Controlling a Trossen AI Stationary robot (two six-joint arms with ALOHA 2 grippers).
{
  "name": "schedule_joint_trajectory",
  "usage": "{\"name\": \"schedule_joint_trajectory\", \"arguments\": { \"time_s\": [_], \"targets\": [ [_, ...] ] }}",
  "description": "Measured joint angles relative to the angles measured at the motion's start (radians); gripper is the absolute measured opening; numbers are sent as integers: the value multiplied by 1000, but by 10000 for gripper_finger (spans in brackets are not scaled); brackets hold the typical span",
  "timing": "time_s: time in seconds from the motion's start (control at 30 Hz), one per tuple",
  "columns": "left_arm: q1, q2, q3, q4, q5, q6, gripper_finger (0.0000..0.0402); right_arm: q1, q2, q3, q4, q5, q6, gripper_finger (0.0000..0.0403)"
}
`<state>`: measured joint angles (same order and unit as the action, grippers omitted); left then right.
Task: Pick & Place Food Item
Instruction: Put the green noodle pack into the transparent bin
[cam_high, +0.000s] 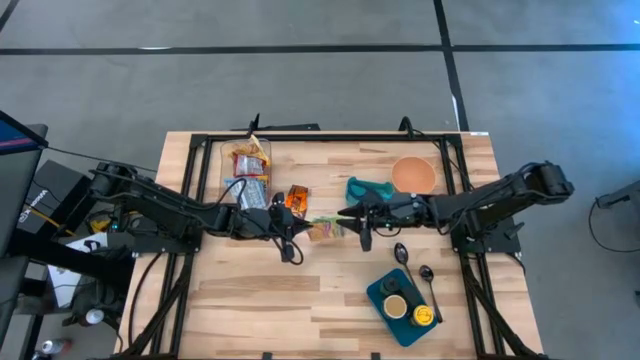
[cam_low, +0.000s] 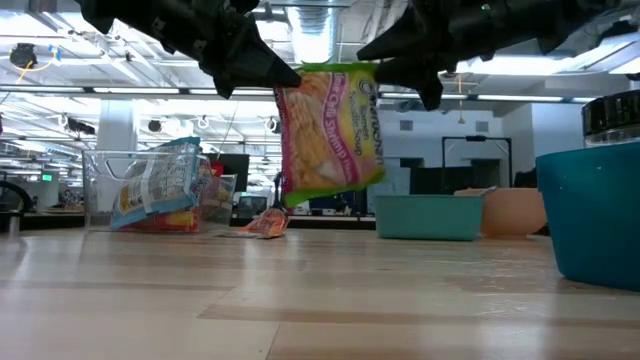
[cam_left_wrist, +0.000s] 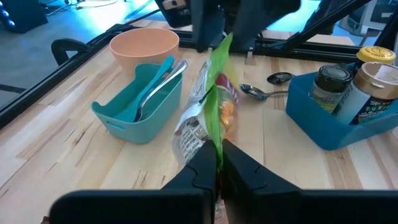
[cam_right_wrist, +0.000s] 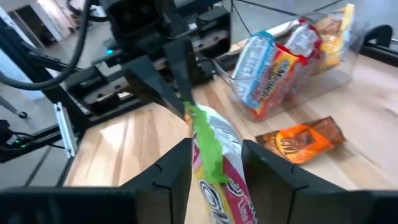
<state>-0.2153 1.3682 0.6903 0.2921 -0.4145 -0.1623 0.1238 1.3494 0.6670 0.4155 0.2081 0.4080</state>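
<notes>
Your left gripper (cam_left_wrist: 217, 163) pinches the green-and-pink "Oriental" noodle packet (cam_low: 330, 125) aloft | right gripper (cam_right_wrist: 214, 163) spread astride it | clear bin (cam_right_wrist: 323, 59) holds snack packs.

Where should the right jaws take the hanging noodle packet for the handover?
Take the top seam of the noodle packet, on the end opposite the left gripper, which is clamped on it. The packet hangs flat and upright above the table, so the right gripper should close across the thin film from its own side, jaws straddling the edge.
</notes>
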Motion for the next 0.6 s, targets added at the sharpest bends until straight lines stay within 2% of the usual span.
{"name": "schedule_joint_trajectory", "arguments": {
  "time_s": [0.4,0.6],
  "targets": [
    [0,0,0,0,0,0,2,29,-129,0,-107,3,-27,127],
    [0,-15,0,-5,0,5,2,54,-143,0,-154,53,-50,127]
  ]
}}
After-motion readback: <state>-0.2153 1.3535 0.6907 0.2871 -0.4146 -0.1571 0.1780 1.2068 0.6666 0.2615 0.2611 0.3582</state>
